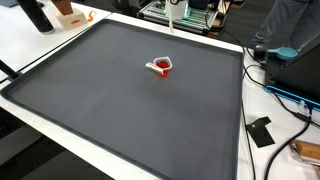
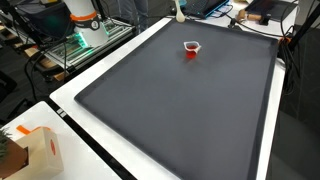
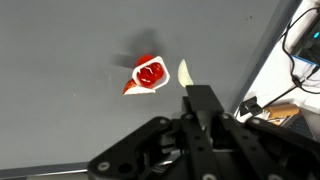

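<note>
Matting [image 1: 120, 110] of a dull, dark grey, flat and finely grained, covers nearly the whole white table [image 1: 60, 135] and leaves only a smooth pale border along the edges. On it lies a small cup [image 1: 162, 67], thin-walled and white with an angular, crumpled-looking rim and a glossy red filling. It lies toward the far edge of the table in both exterior views, well in from every corner and casting a soft shadow. The wrist view shows the cup [image 3: 149, 74] from above, its rim pinched to points and the red inside shiny and rounded. Just beside it, but apart from it, is the tapered tip of a pale stick [image 3: 185, 72], cream-coloured, smooth and flat like a thin blade. The black gripper [image 3: 195, 95], blocky with hard matte links, has its fingers closed together on this stick, which juts out beyond the fingertips. In an exterior view the stick [image 1: 172, 15] hangs upright as a slim pale sliver over the far edge of the table, and the gripper itself is cut off above the frame. In an exterior view it [image 2: 179, 12] ends in a rounded tip at that same edge. Tangled black and blue cables [image 1: 290, 95] trail along one side edge, and a pale cream box [image 2: 30, 150] with orange marks sits near a near corner.
</note>
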Available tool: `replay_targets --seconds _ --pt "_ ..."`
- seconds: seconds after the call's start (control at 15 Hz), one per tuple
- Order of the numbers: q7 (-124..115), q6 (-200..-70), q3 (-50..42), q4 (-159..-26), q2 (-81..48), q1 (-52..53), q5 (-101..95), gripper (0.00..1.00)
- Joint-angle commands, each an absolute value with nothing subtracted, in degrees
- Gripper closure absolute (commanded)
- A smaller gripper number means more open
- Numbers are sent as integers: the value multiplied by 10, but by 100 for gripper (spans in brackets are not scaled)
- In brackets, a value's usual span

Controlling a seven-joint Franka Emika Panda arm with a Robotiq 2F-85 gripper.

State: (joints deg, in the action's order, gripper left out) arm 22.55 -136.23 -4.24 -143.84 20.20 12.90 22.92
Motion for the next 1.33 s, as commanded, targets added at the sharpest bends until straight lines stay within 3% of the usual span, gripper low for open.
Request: replay_targets --seconds 0.0,0.47,1.27 --pt "351 -1371 -78 -1388 120 151 331 97" --pt "552 -1328 -60 -1326 16 88 512 97" --pt "579 -1274 -17 -1313 -53 12 561 97"
